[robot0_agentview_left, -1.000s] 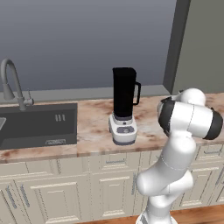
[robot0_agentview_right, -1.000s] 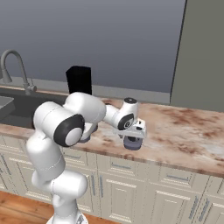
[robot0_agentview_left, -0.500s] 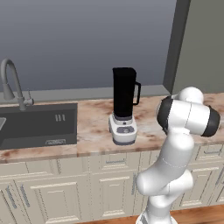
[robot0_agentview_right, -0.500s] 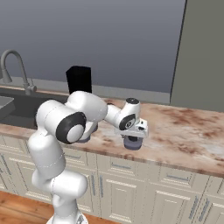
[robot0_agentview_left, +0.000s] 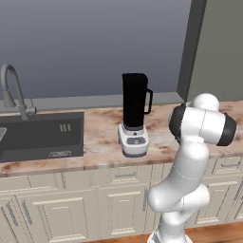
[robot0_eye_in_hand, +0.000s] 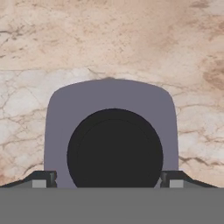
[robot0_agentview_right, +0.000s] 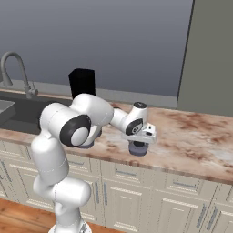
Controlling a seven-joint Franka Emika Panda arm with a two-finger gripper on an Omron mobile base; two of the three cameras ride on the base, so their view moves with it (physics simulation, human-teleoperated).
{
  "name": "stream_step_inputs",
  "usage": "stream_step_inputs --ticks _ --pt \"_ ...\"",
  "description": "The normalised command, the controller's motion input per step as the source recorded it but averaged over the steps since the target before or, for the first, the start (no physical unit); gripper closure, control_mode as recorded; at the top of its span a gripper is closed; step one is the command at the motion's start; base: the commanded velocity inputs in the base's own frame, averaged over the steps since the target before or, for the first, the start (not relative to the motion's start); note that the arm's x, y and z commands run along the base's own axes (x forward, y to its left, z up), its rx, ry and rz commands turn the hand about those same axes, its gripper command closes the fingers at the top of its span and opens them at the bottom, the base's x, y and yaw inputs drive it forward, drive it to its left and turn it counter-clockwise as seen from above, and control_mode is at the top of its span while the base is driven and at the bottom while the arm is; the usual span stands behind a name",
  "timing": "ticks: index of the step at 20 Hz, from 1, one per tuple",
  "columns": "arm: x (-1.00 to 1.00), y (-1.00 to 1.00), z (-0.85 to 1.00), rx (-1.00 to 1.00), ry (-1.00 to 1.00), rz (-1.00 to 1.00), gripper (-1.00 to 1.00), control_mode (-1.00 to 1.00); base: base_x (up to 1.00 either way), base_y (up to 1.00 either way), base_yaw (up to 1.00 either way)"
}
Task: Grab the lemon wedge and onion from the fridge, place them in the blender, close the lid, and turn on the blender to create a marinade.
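Observation:
The lid (robot0_eye_in_hand: 111, 98), grey with a dark round centre, lies flat on the marble counter (robot0_eye_in_hand: 109, 35). My gripper (robot0_eye_in_hand: 109, 180) hangs straight over it, open, one fingertip (robot0_eye_in_hand: 43, 180) at each side of the lid's edge. From the right base view the hand (robot0_agentview_right: 139, 132) sits just above the lid (robot0_agentview_right: 137, 149), near the counter's front. The blender (robot0_agentview_left: 135, 111), a black jug on a white base, stands uncovered on the counter left of the arm; its jug top (robot0_agentview_right: 82, 82) peeks behind my shoulder. Lemon wedge and onion are out of view.
A tall grey wall (robot0_agentview_left: 218, 47) rises behind the right part of the counter. A dark sink (robot0_agentview_left: 40, 135) with a curved tap (robot0_agentview_left: 14, 92) lies to the left. Cream cabinet fronts (robot0_agentview_left: 114, 204) run below the counter's edge.
The arm has shifted only slightly, the shoulder swinging a little; the hand stays over the lid, which has not moved.

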Motion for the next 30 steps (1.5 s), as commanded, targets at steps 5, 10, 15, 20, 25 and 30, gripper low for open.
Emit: stream_step_inputs --ticks 5,10,15,20,25,30 --pt "0.00 0.00 -0.27 0.00 0.00 0.00 -1.00 -1.00 0.00 0.00 0.00" --pt "0.00 0.05 -0.29 0.00 0.02 0.00 -1.00 -1.00 0.00 0.00 0.00" --pt "0.00 0.00 -0.02 0.00 0.00 0.00 -1.00 -1.00 0.00 0.00 0.00" --pt "0.03 0.11 -0.06 0.00 0.01 0.00 -1.00 -1.00 0.00 0.00 0.00" --pt "0.05 0.00 0.00 0.00 0.09 0.00 -1.00 -1.00 0.00 0.00 0.00" --pt "0.01 0.00 -0.24 0.00 0.04 0.00 -1.00 -1.00 0.00 0.00 0.00"
